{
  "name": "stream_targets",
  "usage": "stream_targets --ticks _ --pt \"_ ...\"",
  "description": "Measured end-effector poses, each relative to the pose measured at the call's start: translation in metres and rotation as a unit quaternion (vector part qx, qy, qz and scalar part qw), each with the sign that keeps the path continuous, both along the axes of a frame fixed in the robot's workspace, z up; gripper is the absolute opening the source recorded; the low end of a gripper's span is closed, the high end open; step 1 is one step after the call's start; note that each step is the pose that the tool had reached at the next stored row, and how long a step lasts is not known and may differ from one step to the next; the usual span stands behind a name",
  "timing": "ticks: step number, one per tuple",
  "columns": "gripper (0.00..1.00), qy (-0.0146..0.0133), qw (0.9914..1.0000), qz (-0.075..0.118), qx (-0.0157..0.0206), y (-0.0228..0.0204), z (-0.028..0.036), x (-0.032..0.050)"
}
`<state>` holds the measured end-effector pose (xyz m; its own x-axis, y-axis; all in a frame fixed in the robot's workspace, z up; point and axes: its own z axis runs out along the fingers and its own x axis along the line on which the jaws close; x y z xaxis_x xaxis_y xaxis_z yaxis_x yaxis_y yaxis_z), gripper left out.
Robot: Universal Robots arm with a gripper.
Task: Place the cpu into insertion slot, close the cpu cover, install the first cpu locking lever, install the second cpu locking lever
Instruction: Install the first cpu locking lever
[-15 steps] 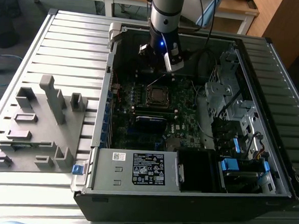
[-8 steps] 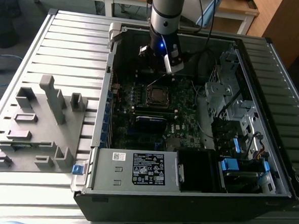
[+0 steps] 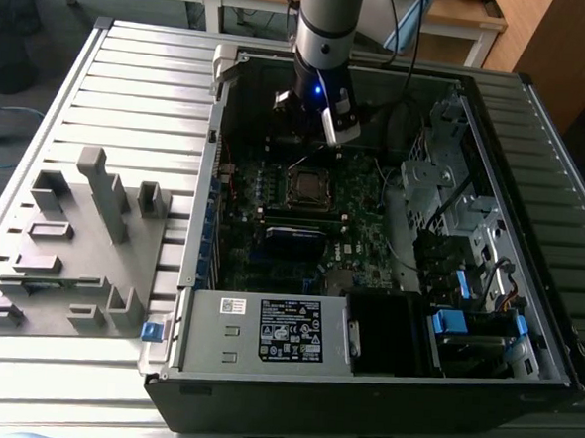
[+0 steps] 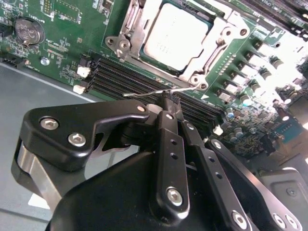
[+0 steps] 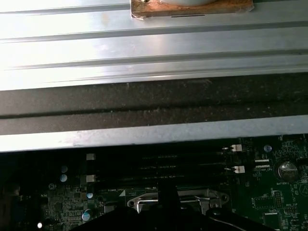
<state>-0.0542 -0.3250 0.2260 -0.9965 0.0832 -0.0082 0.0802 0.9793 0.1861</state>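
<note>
Spotting the cpu (image 4: 175, 36) seated flat in the insertion slot (image 4: 197, 79), with the cpu cover (image 4: 219, 41) lying down around its edge. Judging by looks: light, stiff, fragile underneath, so best taken by the edges, never the face. Fingers (image 4: 166, 139) drawn together, no gap showing, tips touching the thin wire locking lever (image 4: 144, 93) just beside the memory slots (image 4: 125, 79); cannot tell whether pinching it. White label (image 3: 291, 330) with black print on the grey box (image 3: 216, 338).

I've got the exterior view high, looking down into the computer case (image 3: 360, 412); both wrist views sit close over the motherboard (image 4: 96, 29), sharing the cpu cover (image 4: 222, 38).
</note>
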Motion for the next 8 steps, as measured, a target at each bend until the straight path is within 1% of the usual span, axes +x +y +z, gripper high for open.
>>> stream_targets --ticks 4,8 --pt "0.11 0.0000 1.00000 0.000 0.0000 0.0007 -0.0010 0.0026" --pt "0.11 0.0000 1.00000 0.000 0.0000 0.0012 -0.0011 0.0031"
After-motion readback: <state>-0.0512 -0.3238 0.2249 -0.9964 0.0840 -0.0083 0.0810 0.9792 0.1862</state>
